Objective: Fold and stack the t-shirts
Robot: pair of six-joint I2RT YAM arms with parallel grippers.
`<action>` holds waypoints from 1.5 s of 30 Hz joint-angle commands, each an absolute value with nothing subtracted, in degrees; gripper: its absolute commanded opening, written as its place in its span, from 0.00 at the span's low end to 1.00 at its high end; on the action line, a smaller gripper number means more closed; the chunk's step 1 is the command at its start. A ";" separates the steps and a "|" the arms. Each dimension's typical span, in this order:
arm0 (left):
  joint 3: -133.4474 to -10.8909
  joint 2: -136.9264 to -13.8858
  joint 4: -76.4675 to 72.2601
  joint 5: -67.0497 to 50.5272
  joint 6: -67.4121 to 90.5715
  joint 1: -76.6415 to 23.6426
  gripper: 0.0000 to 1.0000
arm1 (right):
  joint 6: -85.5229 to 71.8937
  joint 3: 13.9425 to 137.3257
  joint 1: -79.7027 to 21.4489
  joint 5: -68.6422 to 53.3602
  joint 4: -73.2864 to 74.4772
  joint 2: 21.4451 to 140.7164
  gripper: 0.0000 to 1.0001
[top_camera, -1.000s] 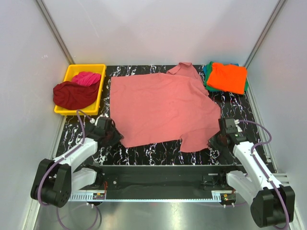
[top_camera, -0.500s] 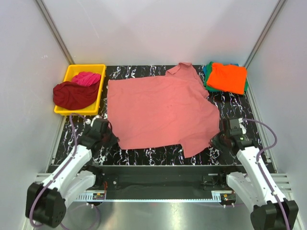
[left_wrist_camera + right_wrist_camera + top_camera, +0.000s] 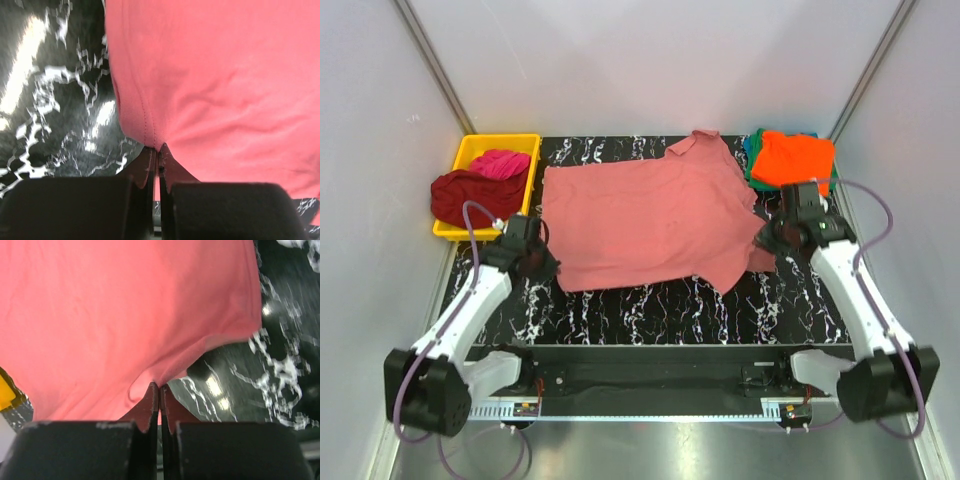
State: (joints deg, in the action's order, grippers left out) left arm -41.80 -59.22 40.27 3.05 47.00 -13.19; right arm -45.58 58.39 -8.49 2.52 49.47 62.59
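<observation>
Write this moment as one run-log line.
left gripper: shut on salmon-pink t-shirt | right gripper: shut on it | fold: not yet done

No text, label, brand or number readable in any view. Pink shirt (image 3: 640, 220), folded orange shirt (image 3: 795, 160), yellow tray (image 3: 505, 139) and marbled bench (image 3: 650, 305): plain surfaces only.
</observation>
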 commanded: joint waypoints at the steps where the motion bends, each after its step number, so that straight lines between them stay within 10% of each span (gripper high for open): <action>1: -47.80 -63.71 39.11 3.52 42.10 -9.85 0.00 | -38.33 65.82 -8.35 4.04 44.39 69.50 0.00; 12: -66.24 -93.05 37.26 -7.99 37.61 1.83 0.07 | -26.57 100.33 -8.26 7.04 44.03 105.26 0.00; 13: -67.75 -95.34 37.44 -10.00 37.62 3.67 0.14 | -26.02 104.29 -8.26 7.81 46.82 108.51 0.09; 15: -71.27 -99.31 38.49 -14.14 36.83 4.22 0.45 | -24.79 115.63 -8.17 9.83 51.57 117.39 0.76; 18: -70.32 -94.51 39.02 -10.12 35.96 2.91 0.74 | -24.43 115.77 -8.00 13.09 54.06 118.05 1.00; 30: -50.29 -75.85 33.85 -3.42 38.76 2.02 0.76 | -30.40 68.58 -4.66 2.56 33.58 90.36 0.92; 45: -43.51 -80.77 21.36 -3.69 43.94 2.02 0.79 | -30.76 64.25 2.46 -4.04 25.67 100.11 0.86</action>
